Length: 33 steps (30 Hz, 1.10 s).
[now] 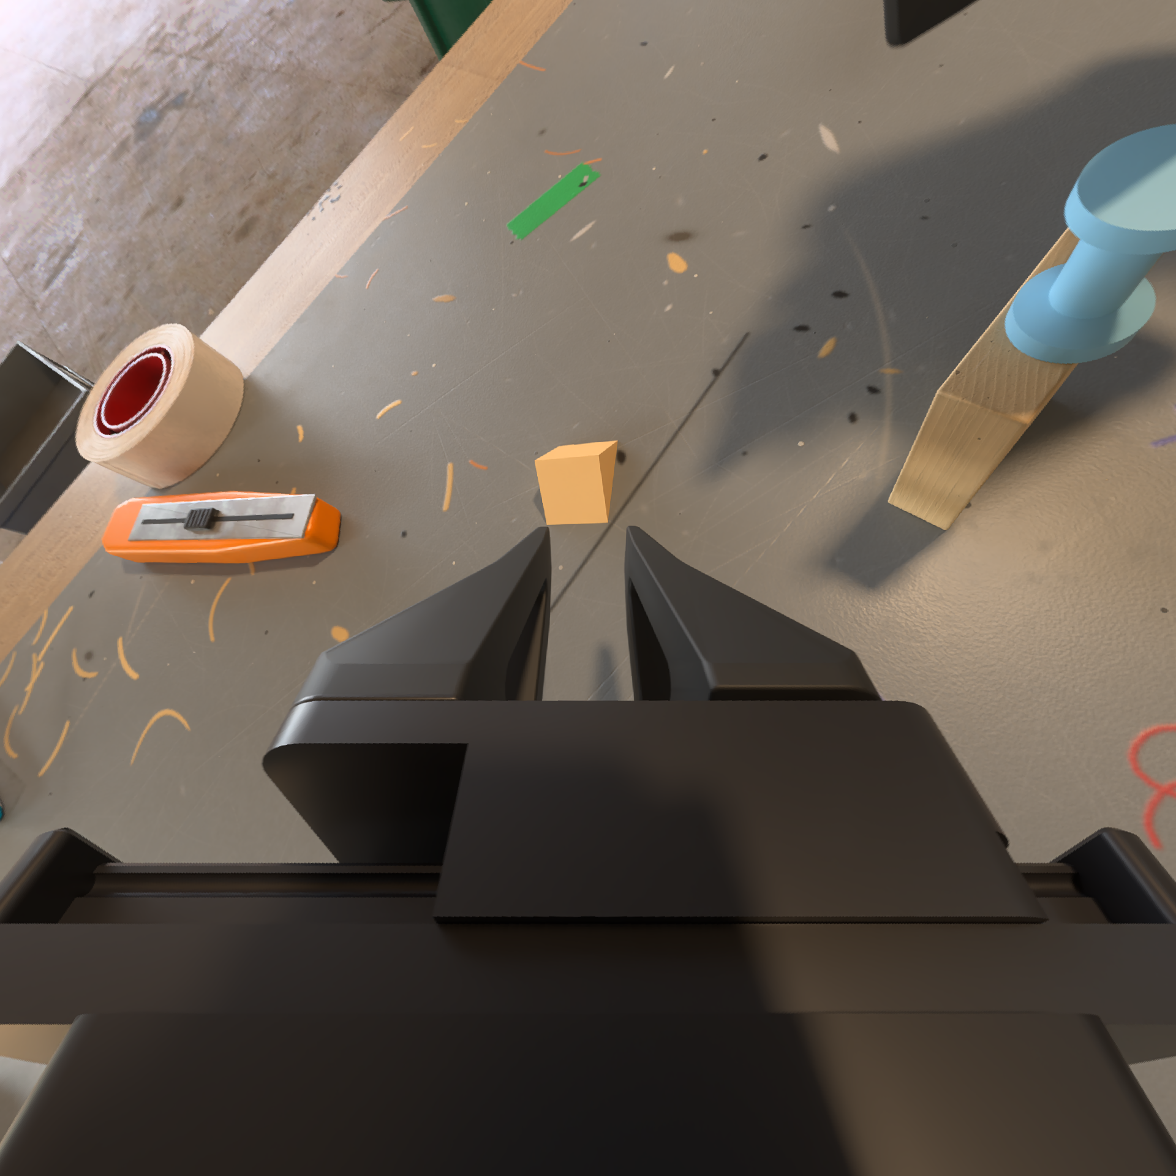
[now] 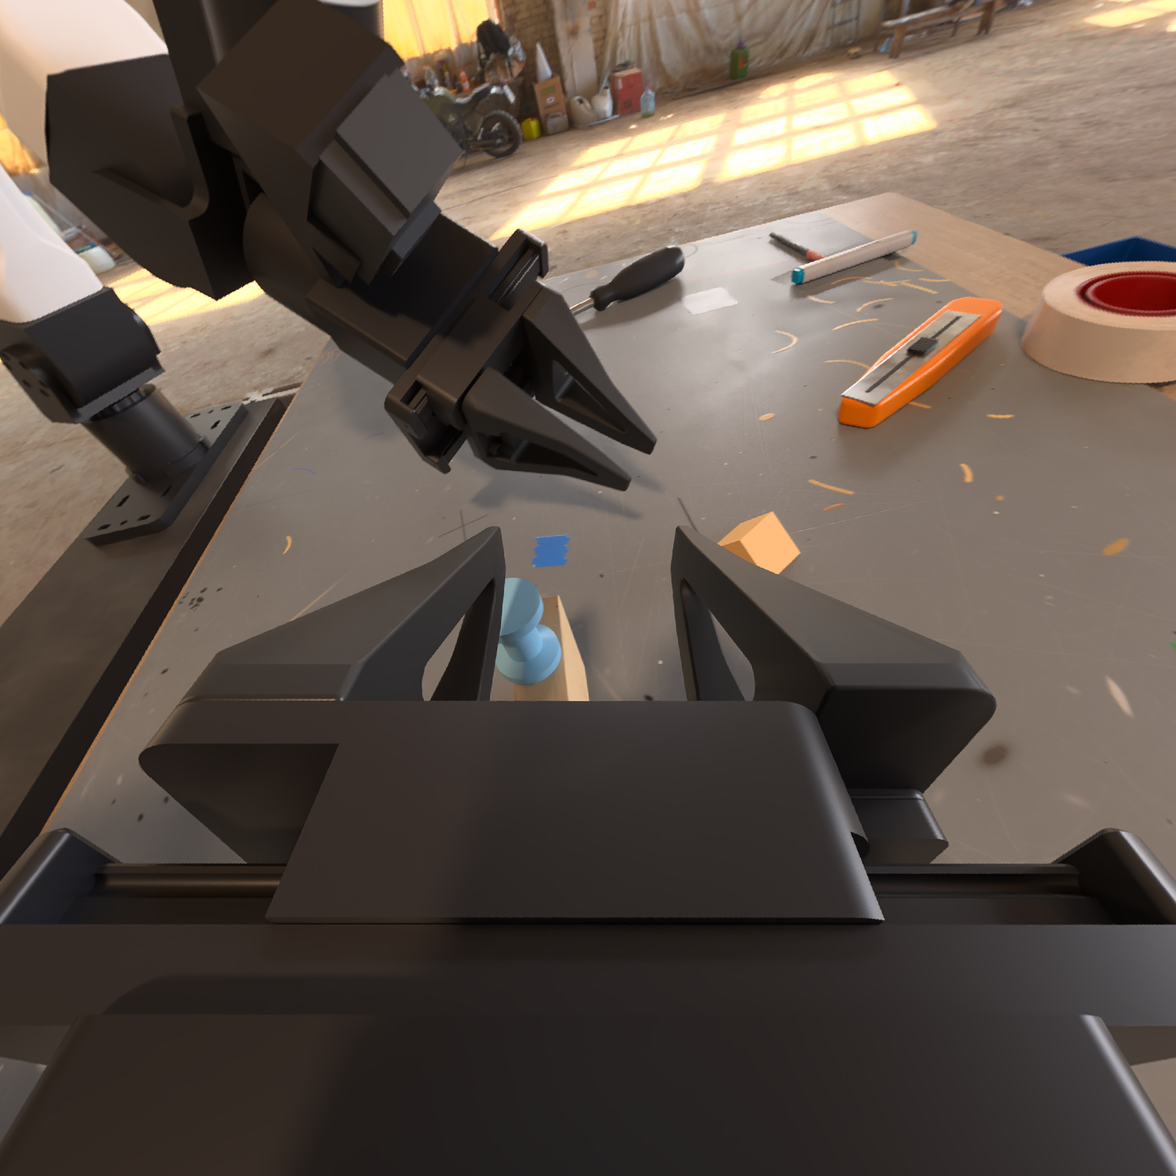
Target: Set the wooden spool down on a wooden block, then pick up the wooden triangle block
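The light blue spool rests on top of the pale wooden block at the right of the left wrist view. The orange triangle block lies on the grey table just beyond my left gripper, which is empty with its jaws narrowly apart. In the right wrist view my right gripper is wide open and empty above the spool and block. The spool sits close to that gripper's left finger, not gripped. The triangle block lies past the right finger, with the left gripper hovering near it.
A tape roll and an orange utility knife lie left of the triangle block near the wooden table edge. A screwdriver and a marker lie at the far side. Wood shavings and a green tape strip dot the table.
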Each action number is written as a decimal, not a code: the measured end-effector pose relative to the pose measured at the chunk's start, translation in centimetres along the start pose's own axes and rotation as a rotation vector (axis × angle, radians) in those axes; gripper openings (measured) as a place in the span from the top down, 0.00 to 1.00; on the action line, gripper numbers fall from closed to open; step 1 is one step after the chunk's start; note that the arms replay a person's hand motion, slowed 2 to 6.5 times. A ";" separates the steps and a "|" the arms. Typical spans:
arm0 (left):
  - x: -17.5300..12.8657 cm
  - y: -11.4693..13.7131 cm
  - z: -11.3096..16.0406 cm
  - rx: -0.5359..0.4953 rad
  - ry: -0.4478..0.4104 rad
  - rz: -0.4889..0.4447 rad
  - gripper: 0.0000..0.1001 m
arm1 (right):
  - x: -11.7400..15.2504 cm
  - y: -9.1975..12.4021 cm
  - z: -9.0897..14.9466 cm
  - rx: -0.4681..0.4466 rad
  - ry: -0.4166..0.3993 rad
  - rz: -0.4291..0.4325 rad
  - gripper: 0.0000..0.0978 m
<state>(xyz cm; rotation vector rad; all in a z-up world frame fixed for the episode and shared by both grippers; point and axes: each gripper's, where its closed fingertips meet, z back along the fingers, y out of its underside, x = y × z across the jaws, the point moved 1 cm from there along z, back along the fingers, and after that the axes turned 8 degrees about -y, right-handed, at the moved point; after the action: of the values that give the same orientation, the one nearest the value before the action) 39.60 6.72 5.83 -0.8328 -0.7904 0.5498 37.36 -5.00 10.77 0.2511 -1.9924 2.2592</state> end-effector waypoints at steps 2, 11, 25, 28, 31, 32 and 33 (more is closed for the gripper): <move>0.0 0.2 -0.1 0.009 0.005 0.012 0.77 | -0.3 -0.3 0.3 -0.013 0.020 -0.002 0.54; 0.2 0.8 -0.6 0.040 -0.005 0.036 0.73 | -1.2 -0.7 1.0 -0.026 0.081 -0.007 0.55; 1.0 1.3 -0.9 0.082 -0.052 0.082 0.68 | -4.3 -0.1 2.3 0.049 0.339 -0.019 0.51; 1.1 1.4 -0.9 0.087 -0.061 0.085 0.66 | -5.4 0.1 2.9 0.071 0.443 -0.008 0.49; 1.3 1.5 -1.0 0.094 -0.070 0.084 0.64 | -6.4 0.3 3.9 0.102 0.563 0.007 0.44; 1.4 1.5 -1.0 0.096 -0.073 0.084 0.63 | -6.7 0.4 4.2 0.114 0.596 0.016 0.41; 1.4 1.6 -1.1 0.099 -0.076 0.084 0.62 | -6.9 0.4 4.4 0.126 0.624 0.026 0.39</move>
<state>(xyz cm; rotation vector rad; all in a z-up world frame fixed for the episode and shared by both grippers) 41.09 8.13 4.66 -0.7594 -0.7941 0.6930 44.21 -9.27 9.48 -0.4231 -1.5332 2.1187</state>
